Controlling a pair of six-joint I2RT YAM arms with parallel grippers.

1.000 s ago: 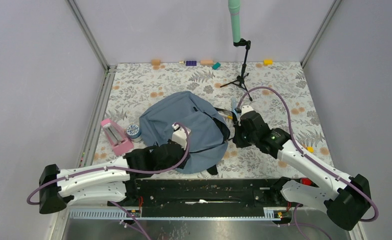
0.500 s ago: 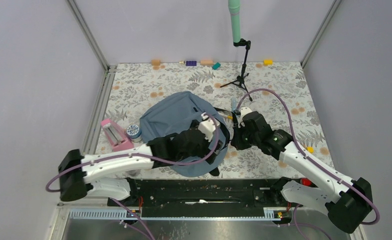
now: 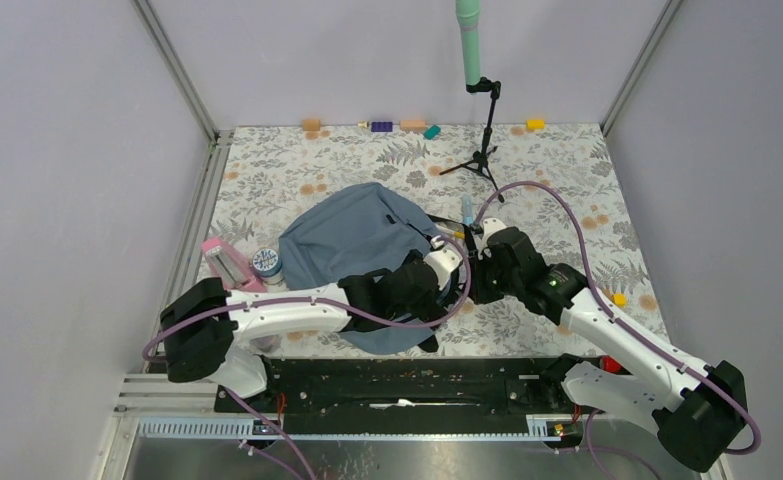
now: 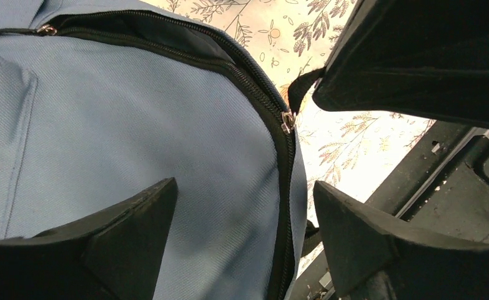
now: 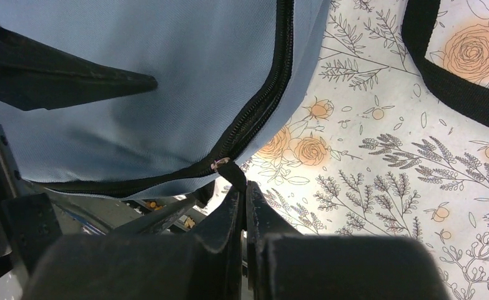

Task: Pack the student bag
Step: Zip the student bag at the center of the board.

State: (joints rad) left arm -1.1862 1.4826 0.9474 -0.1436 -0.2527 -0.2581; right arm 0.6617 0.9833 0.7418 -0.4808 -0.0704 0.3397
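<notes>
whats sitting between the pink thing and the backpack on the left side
A small round blue-and-white tub sits between the pink item and the student bag, seen in the top external view.

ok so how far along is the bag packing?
Done: nothing visibly packed; the student bag has its main zip looking partly open in the left wrist view. In hand: the right gripper is shut on the zipper pull, the left gripper open over the fabric beside the zip. Left: the pink object and round blue-lidded container sit outside, beside the bag; then zipping up.
</notes>
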